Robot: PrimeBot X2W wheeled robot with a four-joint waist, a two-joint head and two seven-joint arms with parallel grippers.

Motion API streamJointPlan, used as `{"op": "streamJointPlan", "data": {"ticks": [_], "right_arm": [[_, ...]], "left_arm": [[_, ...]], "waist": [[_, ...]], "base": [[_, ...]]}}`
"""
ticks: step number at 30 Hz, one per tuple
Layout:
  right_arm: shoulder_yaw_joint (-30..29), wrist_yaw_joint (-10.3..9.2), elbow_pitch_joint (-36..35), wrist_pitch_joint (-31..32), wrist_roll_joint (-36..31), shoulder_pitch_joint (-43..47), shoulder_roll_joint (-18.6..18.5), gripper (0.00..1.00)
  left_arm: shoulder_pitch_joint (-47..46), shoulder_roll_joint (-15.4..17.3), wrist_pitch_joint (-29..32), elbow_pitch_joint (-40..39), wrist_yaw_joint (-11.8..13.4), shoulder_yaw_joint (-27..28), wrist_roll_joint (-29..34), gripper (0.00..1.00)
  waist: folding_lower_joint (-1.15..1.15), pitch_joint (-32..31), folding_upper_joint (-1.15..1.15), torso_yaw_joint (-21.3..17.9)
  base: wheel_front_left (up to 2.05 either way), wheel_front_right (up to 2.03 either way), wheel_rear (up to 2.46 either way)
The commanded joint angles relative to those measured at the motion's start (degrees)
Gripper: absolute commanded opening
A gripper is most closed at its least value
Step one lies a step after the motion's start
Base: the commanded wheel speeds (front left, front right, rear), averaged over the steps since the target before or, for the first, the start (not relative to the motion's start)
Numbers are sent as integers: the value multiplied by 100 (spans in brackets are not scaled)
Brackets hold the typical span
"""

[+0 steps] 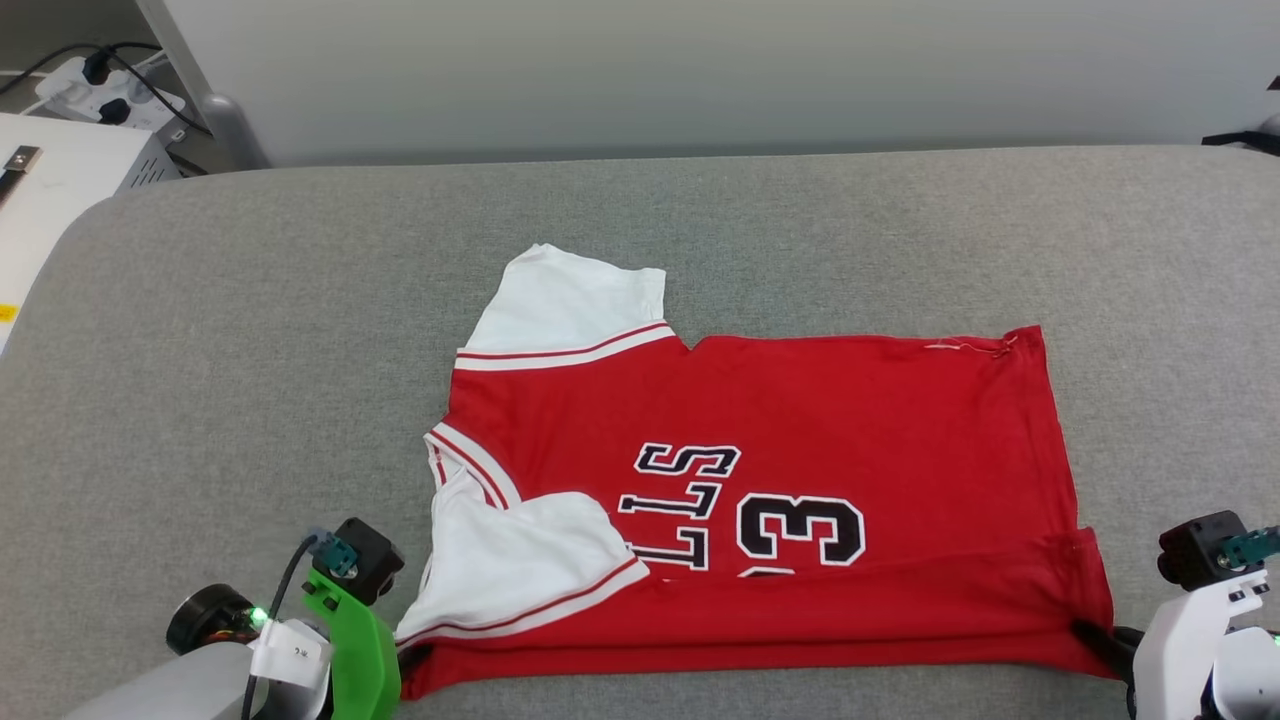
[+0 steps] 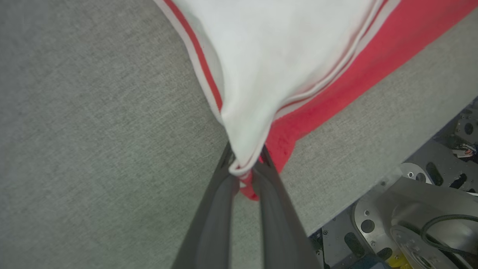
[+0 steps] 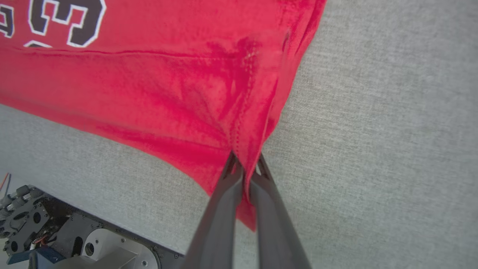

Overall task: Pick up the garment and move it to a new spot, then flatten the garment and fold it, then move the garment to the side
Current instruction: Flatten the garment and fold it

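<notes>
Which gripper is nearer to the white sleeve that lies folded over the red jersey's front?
Left. The left gripper is shut on the corner where that sleeve ends; the right gripper pinches the hem corner of the jersey at the opposite side.

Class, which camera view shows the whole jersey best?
The head view: the garment lies partly folded, with sleeves and lettering visible. The left wrist view shows just a pinched white sleeve corner; the right wrist view, a pinched red hem corner.

Broad grey woven surface (image 1: 250, 330), rounded at the far-left corner. Beyond that corner, white power strip (image 1: 90, 92) with black plugs, near a white box (image 1: 60, 175).
</notes>
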Motion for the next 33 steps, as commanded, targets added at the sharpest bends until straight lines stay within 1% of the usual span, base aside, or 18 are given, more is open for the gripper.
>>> {"op": "streamJointPlan", "data": {"ticks": [1, 2, 3, 4, 5, 6, 7, 10, 14, 17, 22, 24, 26, 30, 33], "right_arm": [[-30, -6, 113, -1, -65, -77, 12, 0], [-25, -6, 178, -26, -90, -95, 42, 0], [-22, -6, 264, -63, -108, -112, 86, 12], [-10, -6, 326, -87, -118, -120, 118, 15], [0, -6, 393, -126, -126, -124, 152, 28], [-13, -6, 433, -188, -127, -125, 183, 39], [-34, -6, 476, -281, -143, -123, 218, 100], [-78, -6, 533, -549, -238, -93, 266, 100], [-253, -6, 459, -1024, -344, -57, 332, 100], [-487, -6, 276, -1463, -488, -87, 427, 100], [-792, -6, -163, -2031, -898, -139, 685, 100], [-982, -6, -358, -2239, -1082, -155, 864, 100], [-1159, -6, -551, -2400, -1209, -177, 1083, 100], [-1433, -6, -982, -2652, -1605, -223, 1462, 100], [-1537, -6, -1330, -2696, -1875, -217, 1718, 100]], "left_arm": [[102, -42, -38, 128, -31, 28, -90, 0], [109, -78, -56, 192, -45, 38, -119, 0], [114, -116, -70, 268, -56, 43, -142, 9], [115, -140, -81, 321, -69, 43, -145, 35], [108, -164, -130, 386, -63, 49, -117, 100], [104, -181, -188, 434, -48, 62, -98, 100], [106, -191, -248, 470, -48, 74, -84, 100], [91, -138, -347, 491, -58, 94, -39, 100], [13, 70, -436, 322, -32, 181, -8, 100], [-124, 246, -531, 101, 18, 321, 3, 100], [-555, 422, -859, -115, 169, 606, 279, 100], [-774, 420, -912, -124, 212, 717, 357, 100], [-1004, 361, -958, -97, 201, 865, 329, 100], [-1586, 232, -958, 113, 105, 1075, 429, 100], [-2047, 79, -865, 369, -7, 1196, 455, 100]], "waist": [[0, 39, 0, -19], [0, 42, 0, -15], [0, 41, 0, -12], [0, 36, 0, -8], [0, 23, 0, 4], [0, 5, 0, 15], [0, -26, 0, 25], [0, -123, 0, 70], [0, -234, 0, 109], [0, -281, 0, 118], [0, -282, 0, 77], [0, -243, 0, 48], [0, -187, 0, 9], [0, 17, 0, -109], [0, 237, 0, -215]], "base": [[0, 0, 0], [0, 0, 0], [0, 0, 0], [0, 0, 0], [0, 0, 0], [0, 0, 0], [0, 0, 0], [0, 0, 0], [0, 0, 0], [0, 0, 0], [0, 0, 0], [0, 0, 0], [0, 0, 0], [0, 0, 0], [0, 0, 0]]}}
